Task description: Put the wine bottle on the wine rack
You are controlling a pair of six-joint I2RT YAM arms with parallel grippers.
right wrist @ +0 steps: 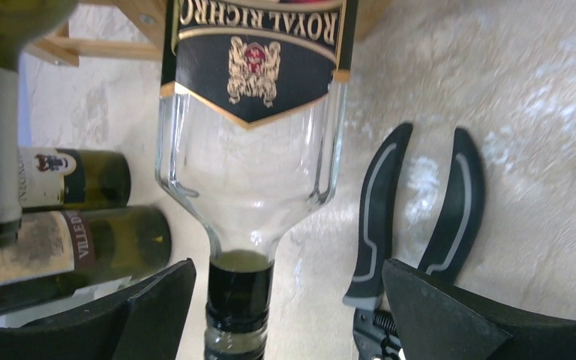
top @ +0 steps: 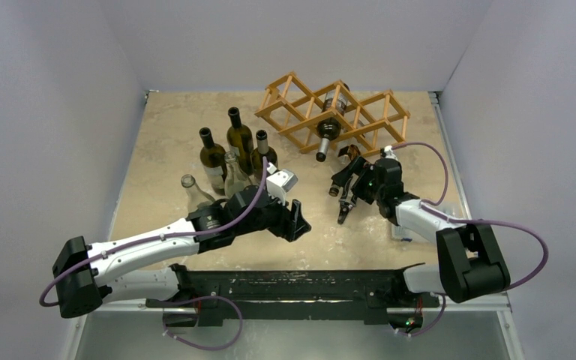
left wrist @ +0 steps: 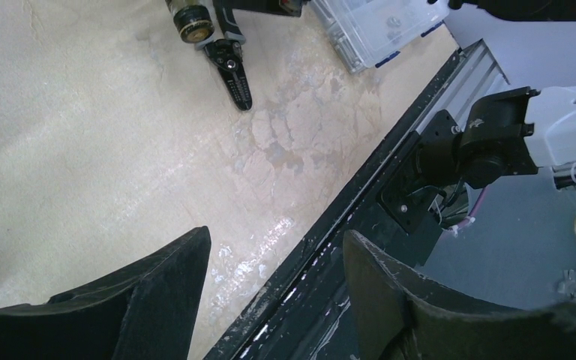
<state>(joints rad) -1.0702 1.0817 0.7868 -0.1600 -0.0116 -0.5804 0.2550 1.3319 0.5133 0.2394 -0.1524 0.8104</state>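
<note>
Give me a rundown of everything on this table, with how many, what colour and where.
wine rack: one, light-brown wood, far side.
wine bottle: one, clear with black label, lying in front of the rack, neck toward the arms.
standing bottles: five, three dark green and two clear, left of the rack.
pliers: one, black-handled, beside that bottle's neck.
plastic box: one, clear, by the right arm.
left fingers: black, open, empty, near edge.
right fingers: black, open, either side of the bottle's neck.
</note>
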